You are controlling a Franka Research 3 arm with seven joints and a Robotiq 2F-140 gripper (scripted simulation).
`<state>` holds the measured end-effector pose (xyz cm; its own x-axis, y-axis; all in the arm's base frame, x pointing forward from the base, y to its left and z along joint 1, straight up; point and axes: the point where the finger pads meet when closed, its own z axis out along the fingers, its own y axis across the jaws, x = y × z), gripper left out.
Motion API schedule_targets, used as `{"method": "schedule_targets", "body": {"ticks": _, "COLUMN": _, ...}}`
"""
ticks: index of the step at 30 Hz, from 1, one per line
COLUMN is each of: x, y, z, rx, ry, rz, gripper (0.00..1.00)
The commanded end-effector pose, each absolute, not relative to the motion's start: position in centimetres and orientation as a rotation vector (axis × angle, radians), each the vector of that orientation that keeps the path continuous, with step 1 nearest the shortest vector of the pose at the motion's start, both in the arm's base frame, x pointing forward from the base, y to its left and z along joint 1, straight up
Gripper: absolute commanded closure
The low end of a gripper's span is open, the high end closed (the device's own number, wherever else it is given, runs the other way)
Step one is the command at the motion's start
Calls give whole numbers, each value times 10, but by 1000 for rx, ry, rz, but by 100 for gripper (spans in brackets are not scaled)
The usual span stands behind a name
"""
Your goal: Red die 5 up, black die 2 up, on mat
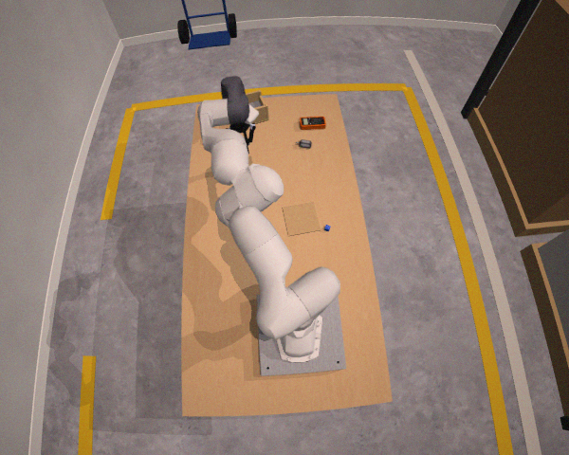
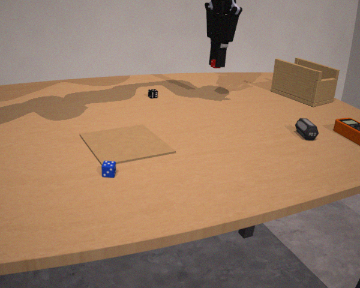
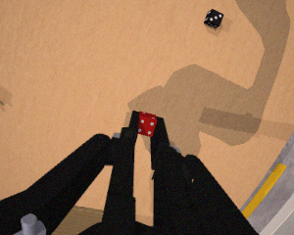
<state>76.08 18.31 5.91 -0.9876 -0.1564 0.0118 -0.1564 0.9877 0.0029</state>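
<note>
My gripper [image 2: 218, 63] [image 3: 145, 124] is shut on the red die [image 2: 213, 63] [image 3: 147, 125] and holds it above the far part of the table. The die's face towards the wrist camera shows four pips. The black die [image 2: 152, 93] [image 3: 214, 19] sits on the table behind the mat, six pips on a side face; its upper face seems to show three in the wrist view. The blue die [image 1: 326, 227] [image 2: 108, 169] sits flat just off the corner of the thin square mat [image 1: 300, 220] [image 2: 127, 142]; its top shows five pips, its front three. No die is on the mat.
A wooden open box [image 1: 262, 115] [image 2: 293, 81] stands at the table's far end. A dark grey bit holder [image 1: 304, 143] [image 2: 306, 128] and an orange multimeter [image 1: 312, 122] [image 2: 354, 133] lie beyond the mat, on the side away from the black die.
</note>
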Motion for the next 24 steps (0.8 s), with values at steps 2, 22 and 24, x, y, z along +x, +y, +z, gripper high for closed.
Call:
{"method": "schedule_targets", "body": {"ticks": 2, "x": 763, "y": 182, "z": 61, "rx": 361, "ry": -3125, "rz": -3, "gripper": 82}}
{"method": "schedule_targets", "body": {"ticks": 22, "x": 757, "y": 181, "z": 58, "rx": 392, "ry": -3394, "rz": -58, "gripper": 82}}
{"method": "schedule_targets", "body": {"ticks": 24, "x": 757, "y": 181, "z": 57, "rx": 397, "ry": -3433, "rz": -71, "gripper": 82}}
